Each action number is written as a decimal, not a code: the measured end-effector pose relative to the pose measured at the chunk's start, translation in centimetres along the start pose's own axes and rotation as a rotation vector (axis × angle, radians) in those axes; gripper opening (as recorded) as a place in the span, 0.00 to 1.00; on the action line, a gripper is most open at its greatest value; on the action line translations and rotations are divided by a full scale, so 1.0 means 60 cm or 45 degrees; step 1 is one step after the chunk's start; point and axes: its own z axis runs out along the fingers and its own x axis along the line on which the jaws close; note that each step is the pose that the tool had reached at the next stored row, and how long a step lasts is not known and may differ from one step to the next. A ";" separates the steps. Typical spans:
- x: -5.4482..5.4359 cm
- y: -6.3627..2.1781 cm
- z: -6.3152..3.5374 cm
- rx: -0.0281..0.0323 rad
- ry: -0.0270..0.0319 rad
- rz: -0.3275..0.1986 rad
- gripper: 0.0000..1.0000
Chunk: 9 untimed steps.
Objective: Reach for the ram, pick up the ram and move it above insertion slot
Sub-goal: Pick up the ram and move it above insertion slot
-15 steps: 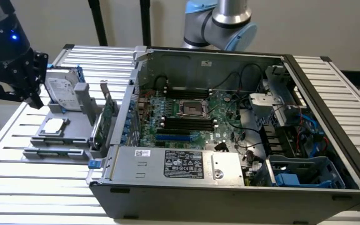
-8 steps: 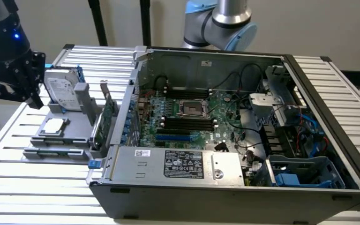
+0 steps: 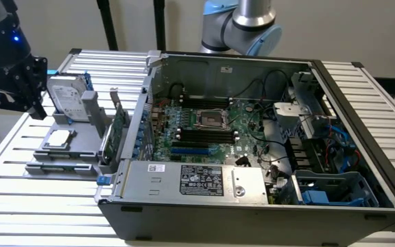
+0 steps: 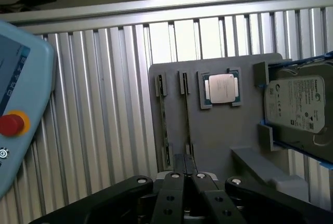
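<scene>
My end effector, pressed together and empty, hangs near the ram. It looks light, stiff and fragile; I'd pinch mid-length, across its faces.

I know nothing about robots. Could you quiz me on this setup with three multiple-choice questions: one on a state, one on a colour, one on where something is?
1. The computer case is:
A. shut with a lid
B. open, with the motherboard showing
C. upside down

2. The round button on the control pendant is:
A. green
B. red
C. purple

3. The loose processor chip lies:
A. inside the case
B. on the pendant
C. on the grey tray, beside the hard drive

Answers:
1. B, no cover hides the board and cables.
2. B, it stands out red against the pale pendant.
3. C, it sits in a recess of the tray next to the drive.
</scene>
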 end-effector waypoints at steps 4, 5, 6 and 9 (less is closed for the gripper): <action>0.000 0.002 0.000 0.0027 -0.0003 0.000 0.11; 0.000 0.002 0.000 0.0028 -0.0004 0.000 0.11; 0.000 0.002 0.000 0.0027 -0.0004 0.000 0.12; 0.000 0.002 0.000 0.0026 -0.0003 0.000 0.24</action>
